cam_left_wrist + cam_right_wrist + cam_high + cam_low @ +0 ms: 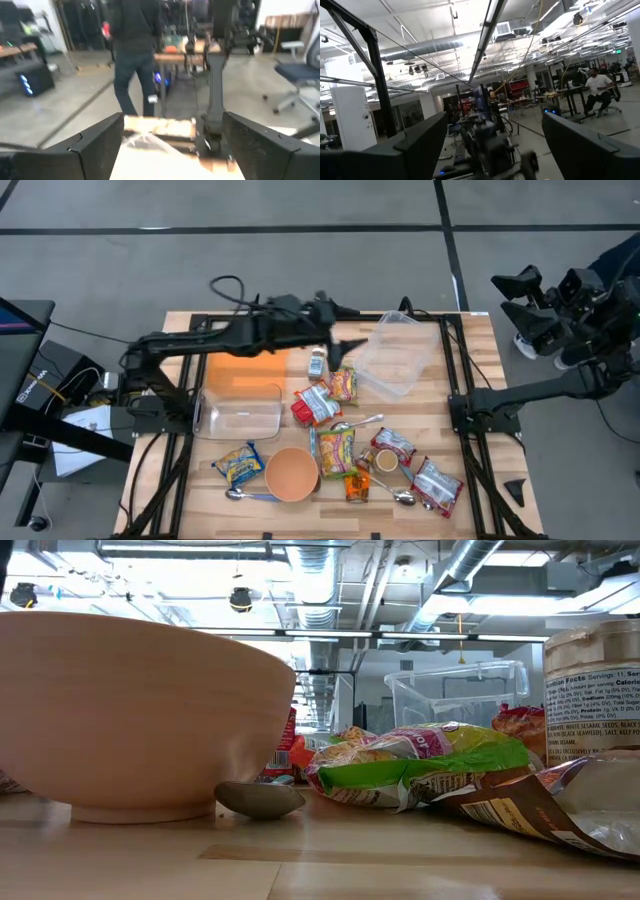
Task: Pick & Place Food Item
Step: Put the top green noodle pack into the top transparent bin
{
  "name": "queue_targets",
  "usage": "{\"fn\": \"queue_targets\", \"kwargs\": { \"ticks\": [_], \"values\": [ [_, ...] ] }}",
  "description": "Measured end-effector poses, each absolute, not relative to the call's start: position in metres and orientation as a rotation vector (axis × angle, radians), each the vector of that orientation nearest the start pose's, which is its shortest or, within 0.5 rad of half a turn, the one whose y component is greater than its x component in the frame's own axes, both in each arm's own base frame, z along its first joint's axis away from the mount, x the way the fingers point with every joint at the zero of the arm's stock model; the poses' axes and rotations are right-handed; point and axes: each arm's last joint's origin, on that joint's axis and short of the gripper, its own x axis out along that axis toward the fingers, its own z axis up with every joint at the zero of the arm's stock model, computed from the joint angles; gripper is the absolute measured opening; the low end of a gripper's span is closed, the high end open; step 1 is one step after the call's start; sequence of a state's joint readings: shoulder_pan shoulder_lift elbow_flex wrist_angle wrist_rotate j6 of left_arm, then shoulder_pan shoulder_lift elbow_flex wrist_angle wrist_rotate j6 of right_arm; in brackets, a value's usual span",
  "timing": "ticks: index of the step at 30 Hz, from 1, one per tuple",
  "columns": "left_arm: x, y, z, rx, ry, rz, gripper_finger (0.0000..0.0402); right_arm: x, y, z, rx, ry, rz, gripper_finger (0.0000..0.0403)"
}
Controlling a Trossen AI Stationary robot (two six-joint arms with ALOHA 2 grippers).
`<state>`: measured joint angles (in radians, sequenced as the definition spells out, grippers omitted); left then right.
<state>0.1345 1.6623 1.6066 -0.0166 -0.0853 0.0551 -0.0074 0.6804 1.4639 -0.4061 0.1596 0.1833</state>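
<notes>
Our left hand (pixel 348 345) hangs above the far middle of the counter (pixel 470 350), fingers spread wide and holding nothing, just over the small bottle (pixel 317 364) and the nearest snack packets. The left wrist view confirms it: both dark fingers (pixel 95 142) stand well apart with only the counter edge between them. Our right hand (pixel 492 145) is parked off the counter's right side, raised and pointing into the room, also spread and empty.

The food items lie scattered across the middle of the counter: a red packet (pixel 314 406) and an orange-patterned packet (pixel 343 384) just beside the bottle, a green packet (pixel 335 450) nearer us by the peach-orange bowl (pixel 292 473), and a yellow-blue packet (pixel 238 463) left of the bowl. Two clear containers sit nearby, one (pixel 398 352) tilted at the far right, one (pixel 240 410) at the left.

We judge the packets light, soft and crinkly, with slick film that could slide out of a shallow pinch. We would take one across its narrow width, near the middle of its puffed body, not by a flat sealed edge. The red packet overlaps its neighbours, so lifting it may drag them along. The bottle is stiff and could tip if nudged.
</notes>
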Motion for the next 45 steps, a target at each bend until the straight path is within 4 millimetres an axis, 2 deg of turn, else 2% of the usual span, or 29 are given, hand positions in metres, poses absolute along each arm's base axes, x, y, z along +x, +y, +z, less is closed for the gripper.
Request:
{"fn": "queue_targets", "kwargs": {
  "ticks": [8, 17, 26, 35, 45],
  "values": [
    [0.415, 0.057, 0.345, -0.010, 0.342, 0.200, 0.0329, 0.036, -0.005, 0.520, 0.210, -0.390, -0.129, 0.0322],
    [0.423, 0.042, 0.274, -0.008, 0.776, 0.156, 0.0328, 0.035, -0.004, 0.520, 0.224, -0.390, -0.101, 0.0322],
    [0.438, 0.036, 0.228, -0.012, 0.909, 0.145, 0.0328, 0.035, -0.004, 0.520, 0.223, -0.389, -0.095, 0.0322],
    [0.445, 0.045, 0.197, -0.076, 0.973, 0.279, 0.0328, 0.035, -0.004, 0.520, 0.223, -0.389, -0.095, 0.0322],
    [0.444, 0.050, 0.191, -0.076, 0.982, 0.387, 0.0322, 0.035, -0.004, 0.520, 0.230, -0.386, -0.094, 0.0322]
  ]
}}
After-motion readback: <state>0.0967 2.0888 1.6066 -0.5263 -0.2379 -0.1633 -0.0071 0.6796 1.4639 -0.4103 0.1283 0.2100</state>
